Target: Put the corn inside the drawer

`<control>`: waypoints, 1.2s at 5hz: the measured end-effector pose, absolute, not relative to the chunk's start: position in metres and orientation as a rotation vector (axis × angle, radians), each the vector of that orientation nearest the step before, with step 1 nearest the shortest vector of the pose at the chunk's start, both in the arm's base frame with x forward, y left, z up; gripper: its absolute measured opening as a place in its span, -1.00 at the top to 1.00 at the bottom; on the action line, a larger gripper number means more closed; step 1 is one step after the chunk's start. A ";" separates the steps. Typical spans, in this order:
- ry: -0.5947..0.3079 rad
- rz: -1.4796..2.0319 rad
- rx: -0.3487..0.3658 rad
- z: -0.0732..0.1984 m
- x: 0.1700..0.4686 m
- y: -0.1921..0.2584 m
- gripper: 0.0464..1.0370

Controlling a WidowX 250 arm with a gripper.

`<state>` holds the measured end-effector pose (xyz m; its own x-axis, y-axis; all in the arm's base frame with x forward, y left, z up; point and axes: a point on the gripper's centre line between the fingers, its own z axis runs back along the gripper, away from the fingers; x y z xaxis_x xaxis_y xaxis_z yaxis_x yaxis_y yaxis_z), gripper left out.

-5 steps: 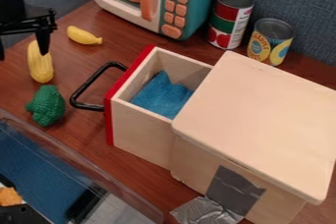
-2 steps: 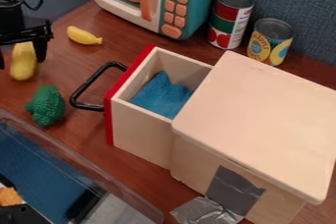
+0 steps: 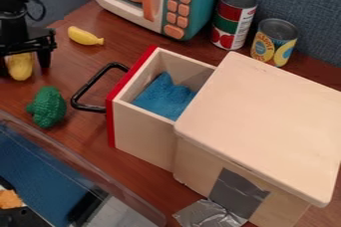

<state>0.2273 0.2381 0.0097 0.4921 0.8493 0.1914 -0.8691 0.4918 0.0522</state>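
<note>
While the wooden cabinet (image 3: pixel 259 126) takes up the right side, its drawer (image 3: pixel 143 131) stands pulled out toward the left, open on top. The black gripper (image 3: pixel 24 70) hangs at the upper left with its fingers spread wide, seemingly clamped on nothing. Between them is the yellow corn (image 3: pixel 20 67), well apart from the drawer; it is probably light, firm hollow plastic, hardly fragile but round enough to roll or slip, so best squeezed across its thick middle
</note>
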 end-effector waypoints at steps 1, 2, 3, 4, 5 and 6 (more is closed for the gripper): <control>-0.147 1.052 0.147 0.009 0.222 0.244 -0.26; -0.148 1.020 0.123 0.008 0.221 0.242 -0.18; -0.184 0.952 0.117 0.036 0.220 0.233 -0.18; -0.252 0.848 0.072 0.074 0.234 0.201 -0.18; -0.291 0.752 0.042 0.100 0.243 0.165 -0.18; -0.302 0.638 -0.010 0.113 0.251 0.117 -0.18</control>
<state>0.2506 0.1173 0.1126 0.7608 0.5881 0.2745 -0.5851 0.8045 -0.1018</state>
